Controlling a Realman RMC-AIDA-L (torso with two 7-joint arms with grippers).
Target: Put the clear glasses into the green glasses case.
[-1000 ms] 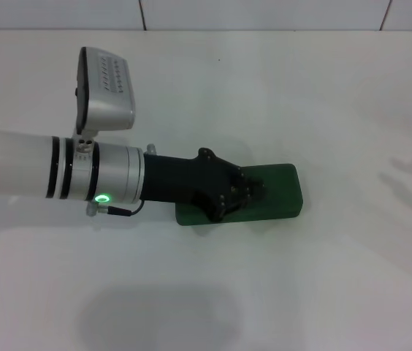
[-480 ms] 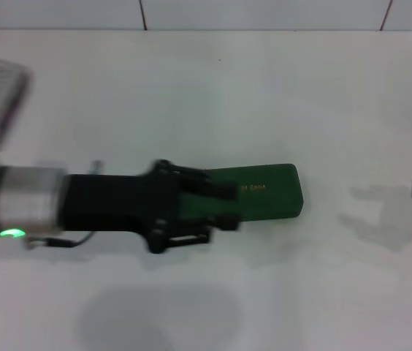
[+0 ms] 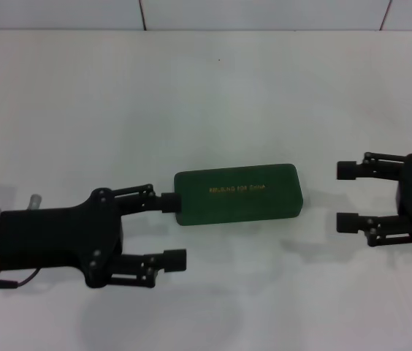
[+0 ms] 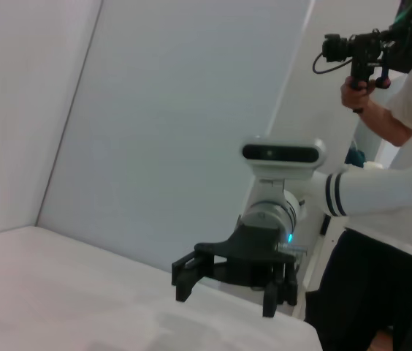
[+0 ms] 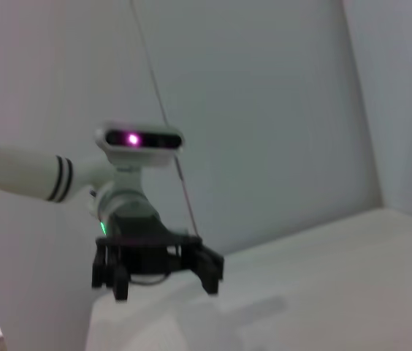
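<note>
The green glasses case [image 3: 239,194] lies shut in the middle of the white table, gold lettering up. My left gripper [image 3: 174,229] is open just left of it and a little nearer to me, one fingertip [image 3: 169,201] right at the case's left end. On the case's other side my right gripper [image 3: 346,196] hangs open, a short gap away from it. The left wrist view shows the right gripper [image 4: 228,296] from across the table, and the right wrist view shows the left gripper [image 5: 166,285]. The clear glasses are out of view.
The white table [image 3: 206,95] runs back to a tiled wall. In the left wrist view a person [image 4: 381,110] stands beyond the table's edge behind the right arm, holding a camera rig.
My left arm has pulled back to the left off the case, and its gripper now stands open. The case's whole lid now shows. The right gripper has come in from the right.
</note>
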